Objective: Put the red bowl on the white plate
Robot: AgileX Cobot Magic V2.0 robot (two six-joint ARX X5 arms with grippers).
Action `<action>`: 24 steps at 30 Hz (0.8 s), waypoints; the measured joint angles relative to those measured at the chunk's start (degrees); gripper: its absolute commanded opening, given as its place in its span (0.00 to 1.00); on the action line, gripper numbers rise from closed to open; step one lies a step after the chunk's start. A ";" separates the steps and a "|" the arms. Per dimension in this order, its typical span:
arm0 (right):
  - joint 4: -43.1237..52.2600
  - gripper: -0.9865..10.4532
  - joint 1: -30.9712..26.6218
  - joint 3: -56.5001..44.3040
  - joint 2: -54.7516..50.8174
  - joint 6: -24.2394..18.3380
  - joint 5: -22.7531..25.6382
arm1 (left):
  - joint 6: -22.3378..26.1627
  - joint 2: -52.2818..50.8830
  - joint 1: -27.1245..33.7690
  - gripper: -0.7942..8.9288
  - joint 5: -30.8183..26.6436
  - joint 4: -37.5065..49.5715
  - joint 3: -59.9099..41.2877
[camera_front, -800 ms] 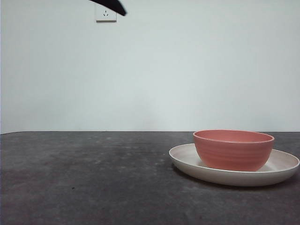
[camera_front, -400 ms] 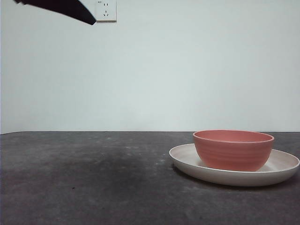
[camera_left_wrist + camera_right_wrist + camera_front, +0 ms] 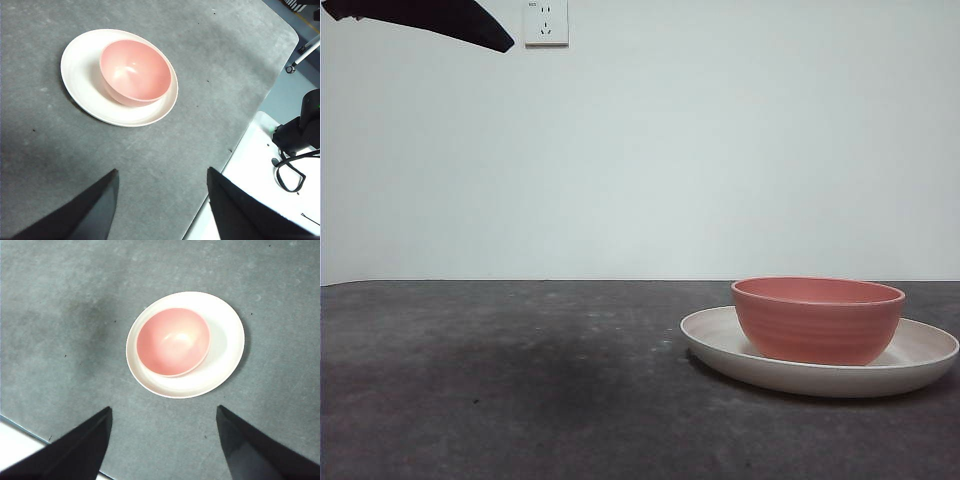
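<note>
Front view: you see one red bowl (image 3: 818, 320) sitting on one white plate (image 3: 720, 342), on the desk (image 3: 500, 380).
End effectors: left (image 3: 162, 180) and right (image 3: 164, 417), both spread open, empty.
Change: the dark arm tip (image 3: 430, 20) has shifted left and lower.

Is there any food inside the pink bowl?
Empty. The matte salmon-pink round bowl shows only its bare inside from above, sitting upright on the wide cream-white plate.
</note>
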 measured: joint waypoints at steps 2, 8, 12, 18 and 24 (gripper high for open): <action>-0.02 0.38 0.00 0.00 0.00 0.00 0.00 | 0.00 0.00 -0.02 0.37 0.00 0.00 0.00; 0.11 0.38 -0.02 0.00 1.22 0.02 0.46 | 0.00 0.00 0.00 0.37 0.00 -0.02 0.00; 3.87 0.38 -0.02 -1.97 4.20 0.44 1.46 | 0.00 0.00 0.00 0.37 0.00 0.00 0.00; 13.16 0.38 -1.66 -7.39 12.66 2.01 1.53 | 0.00 0.00 0.00 0.37 0.00 -0.02 0.00; 22.27 0.38 -6.29 -7.67 23.23 2.89 0.52 | 0.00 0.00 0.00 0.37 0.00 -0.02 0.00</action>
